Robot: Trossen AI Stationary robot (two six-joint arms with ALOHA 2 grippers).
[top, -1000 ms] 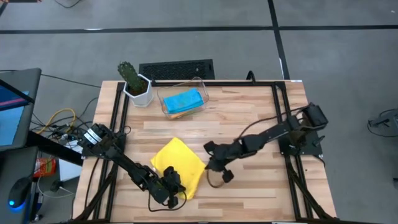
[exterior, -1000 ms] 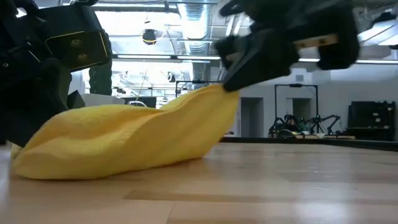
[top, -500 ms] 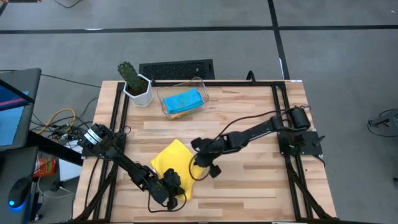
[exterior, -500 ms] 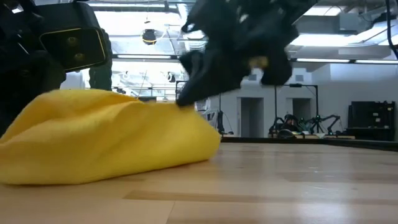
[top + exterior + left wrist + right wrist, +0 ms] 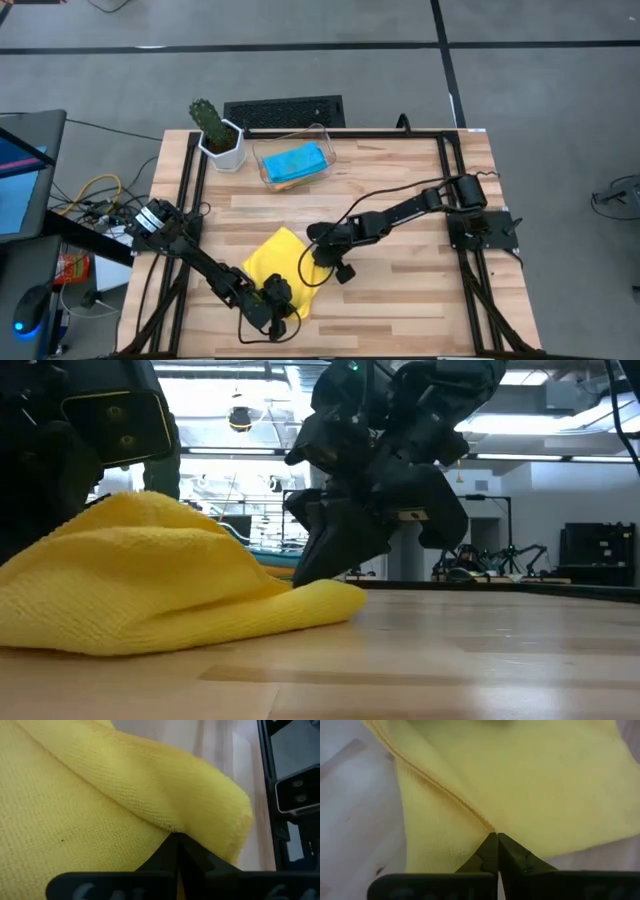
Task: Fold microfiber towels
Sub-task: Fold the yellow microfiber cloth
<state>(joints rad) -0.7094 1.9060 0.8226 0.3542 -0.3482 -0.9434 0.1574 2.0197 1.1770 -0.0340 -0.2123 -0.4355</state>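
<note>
Butcher-block table (image 5: 400,170) carrying everything, with the yellow towel (image 5: 272,262) as the landmark near the front edge. Holding that towel from two sides: left gripper (image 5: 280,298) clenched on the towel's front corner, fingertips meeting over a rounded fold in the left wrist view; right gripper (image 5: 318,256) at the towel's right edge, fingers pinched together on a doubled hem in the right wrist view. Folding apparently midway, one flap already lying over the body of the cloth. Doing this step well likely meaning: keeping the left pinch pressed down as an anchor, carrying the right-hand edge low and level across, lining hem to hem before letting go, avoiding any drag that would bunch the pile. Looking soft, waffle-textured, humped in thick layers in the low view. Sitting well behind the towel: clear bin (image 5: 293,160) holding a light blue towel (image 5: 295,161), and beside it a potted cactus (image 5: 216,133).
</note>
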